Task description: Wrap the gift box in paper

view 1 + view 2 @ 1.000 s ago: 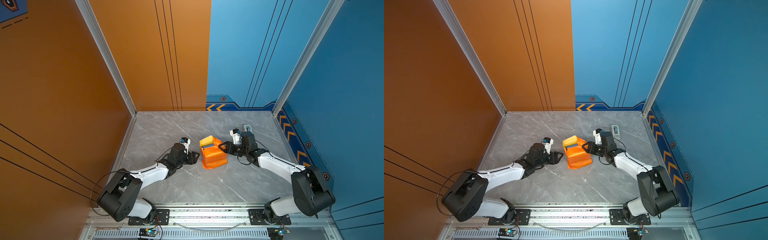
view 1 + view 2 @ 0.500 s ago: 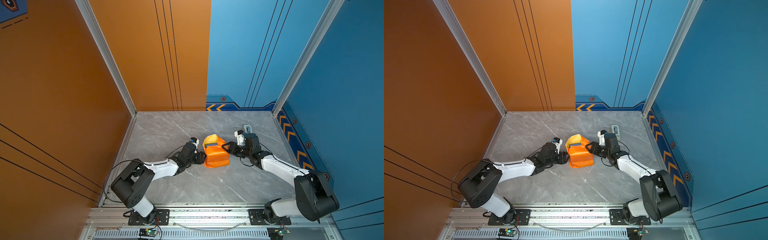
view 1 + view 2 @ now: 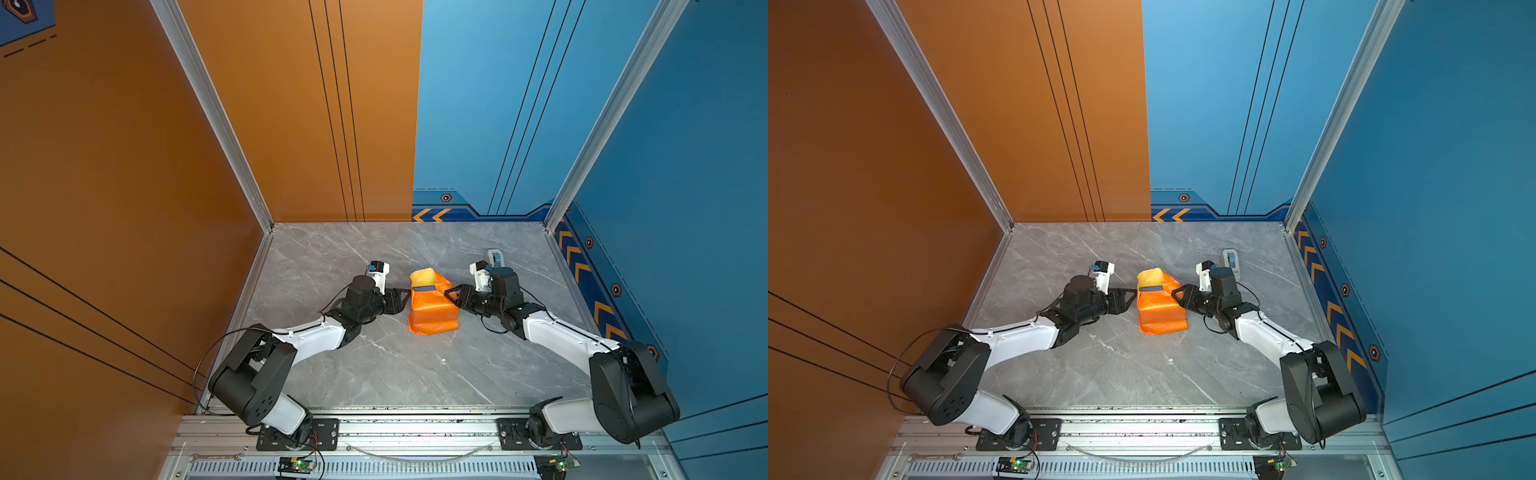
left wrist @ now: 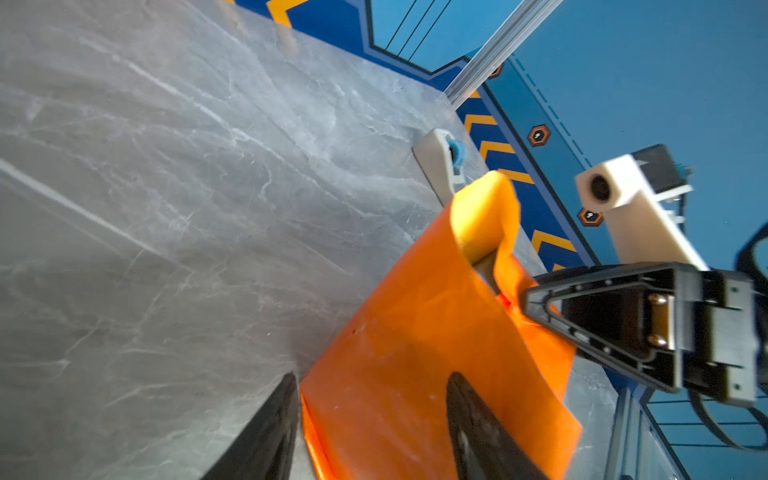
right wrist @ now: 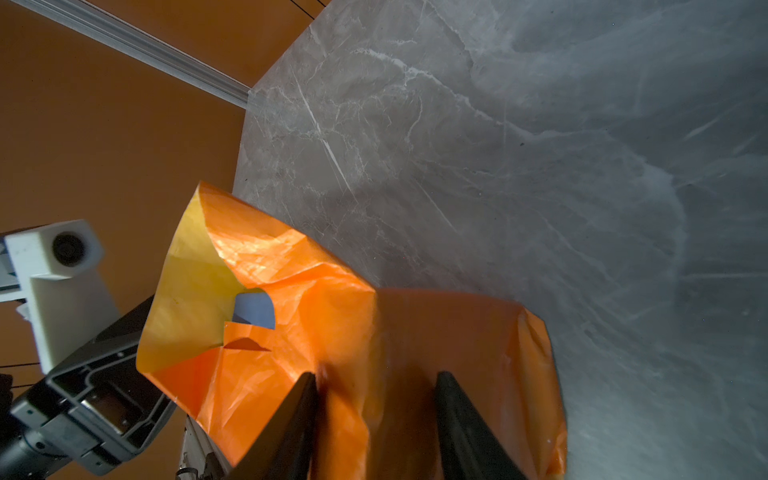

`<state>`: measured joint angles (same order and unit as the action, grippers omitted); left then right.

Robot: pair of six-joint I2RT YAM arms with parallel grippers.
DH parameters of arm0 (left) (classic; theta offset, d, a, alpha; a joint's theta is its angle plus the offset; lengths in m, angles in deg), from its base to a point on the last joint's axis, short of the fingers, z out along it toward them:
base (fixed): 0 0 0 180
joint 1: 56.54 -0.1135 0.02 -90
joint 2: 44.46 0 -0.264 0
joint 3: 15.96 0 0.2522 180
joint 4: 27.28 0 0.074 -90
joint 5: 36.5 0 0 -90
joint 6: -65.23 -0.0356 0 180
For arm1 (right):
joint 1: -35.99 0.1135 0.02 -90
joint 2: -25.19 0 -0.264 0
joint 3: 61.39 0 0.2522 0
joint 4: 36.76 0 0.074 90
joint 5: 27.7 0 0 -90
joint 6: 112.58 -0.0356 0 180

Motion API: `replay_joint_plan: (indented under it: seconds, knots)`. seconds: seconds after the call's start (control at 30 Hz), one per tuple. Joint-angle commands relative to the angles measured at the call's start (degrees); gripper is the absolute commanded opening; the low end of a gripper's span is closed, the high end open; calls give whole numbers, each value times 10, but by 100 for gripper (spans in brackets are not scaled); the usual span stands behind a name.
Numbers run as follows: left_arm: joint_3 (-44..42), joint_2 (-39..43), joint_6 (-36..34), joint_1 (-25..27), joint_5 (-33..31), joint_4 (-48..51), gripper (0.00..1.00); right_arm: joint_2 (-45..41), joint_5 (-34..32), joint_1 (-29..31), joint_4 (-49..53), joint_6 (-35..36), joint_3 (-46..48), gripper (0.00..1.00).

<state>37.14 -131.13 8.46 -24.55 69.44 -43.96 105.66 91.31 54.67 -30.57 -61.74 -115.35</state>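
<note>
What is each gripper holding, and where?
The left gripper straddles the left side of the glossy orange paper wrapped over the blue box, the right gripper its right side; a closed grip cannot be told.

one paper [image 3: 433, 312], one gift box [image 5: 254, 309], one dispenser [image 3: 1231, 261]

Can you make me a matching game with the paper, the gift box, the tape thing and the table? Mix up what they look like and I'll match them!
Things:
1. paper
2. gift box
3. tape dispenser
4. table

Looks:
A. grey with pale veins
B. orange outside, yellow inside
C. blue, only a small bit peeking out of a gap
D. whitish, small, standing towards the back

Right pairs: 1-B, 2-C, 3-D, 4-A
</note>
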Motion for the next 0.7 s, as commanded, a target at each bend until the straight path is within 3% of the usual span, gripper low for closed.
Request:
replay_joint_plan:
  seconds: [0.0,0.2,0.67]
  knots:
    - [-6,-3,-15,2,40,-10,58,32,7,5,111,18,33,48]
    - [16,-39,-27,-2,56,-12,54,31,10,4,111,21,32,48]
    - [120,-138,-90,-44,215,30,39,45,34,-6,105,36,30,48]
